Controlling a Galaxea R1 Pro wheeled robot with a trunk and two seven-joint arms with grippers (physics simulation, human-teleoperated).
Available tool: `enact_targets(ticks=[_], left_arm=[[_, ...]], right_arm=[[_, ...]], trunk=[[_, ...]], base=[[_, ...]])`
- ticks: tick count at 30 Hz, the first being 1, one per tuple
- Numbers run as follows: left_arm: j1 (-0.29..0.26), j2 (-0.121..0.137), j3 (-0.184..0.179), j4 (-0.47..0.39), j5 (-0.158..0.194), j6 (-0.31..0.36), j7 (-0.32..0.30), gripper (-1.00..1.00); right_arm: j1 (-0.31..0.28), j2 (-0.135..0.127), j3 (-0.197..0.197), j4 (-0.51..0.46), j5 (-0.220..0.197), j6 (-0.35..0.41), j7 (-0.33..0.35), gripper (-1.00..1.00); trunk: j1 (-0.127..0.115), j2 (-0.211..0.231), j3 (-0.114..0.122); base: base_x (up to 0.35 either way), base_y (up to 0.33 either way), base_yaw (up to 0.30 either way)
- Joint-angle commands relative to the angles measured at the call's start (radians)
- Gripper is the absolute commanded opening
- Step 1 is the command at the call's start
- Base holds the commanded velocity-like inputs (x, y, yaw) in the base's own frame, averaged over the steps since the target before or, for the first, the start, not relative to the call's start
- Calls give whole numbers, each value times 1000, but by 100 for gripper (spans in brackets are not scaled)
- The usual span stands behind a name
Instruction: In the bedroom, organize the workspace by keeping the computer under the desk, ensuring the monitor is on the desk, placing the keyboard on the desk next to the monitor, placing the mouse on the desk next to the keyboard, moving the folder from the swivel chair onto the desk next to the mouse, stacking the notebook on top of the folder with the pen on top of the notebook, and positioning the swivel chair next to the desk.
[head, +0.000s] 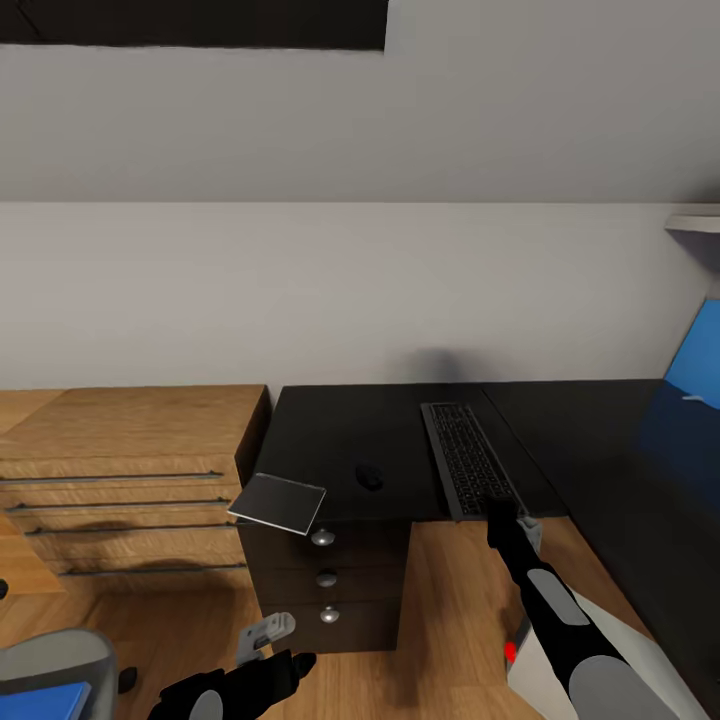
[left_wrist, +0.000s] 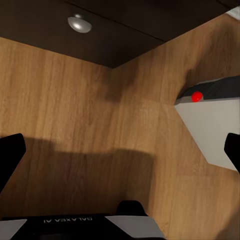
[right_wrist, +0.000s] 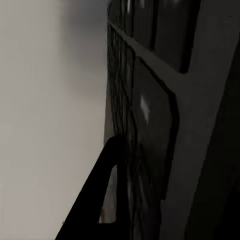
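Right hand (head: 503, 512) sits at the near end of the slim dark rectangular keyboard (head: 466, 455), seemingly clamped on its edge, the keyboard lying on the glossy black desk (head: 340, 440) with its long axis running away toward the wall.

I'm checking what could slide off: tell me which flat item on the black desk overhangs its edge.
The thin grey rectangular notebook, jutting past the front left corner above the drawers. The slim dark keyboard and small dark mouse lie on the top.

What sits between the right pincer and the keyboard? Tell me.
Nothing visible. The right pincer is already at the near end of the keyboard, which lies on the desk; one finger shows against its edge.
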Motion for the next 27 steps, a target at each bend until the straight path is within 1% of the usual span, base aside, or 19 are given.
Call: enact_targets(ticks=[1,6,27], left_arm=[[0,0,0,-1,10,3,10,100],[0,0,0,0,9,2,9,100],[0,0,-7,-1,8,0,13,100]], right_arm=[[0,0,-2,1,-15,10,3,-100],[0,-1,0,0,-21,16,4,-100],[0,0,1,2,-21,16,5,-100]], trunk=[[-4,7,2],[-23,42,18],[-104,189,84]], base=[[0,0,0],[0,0,0],[0,0,0]])
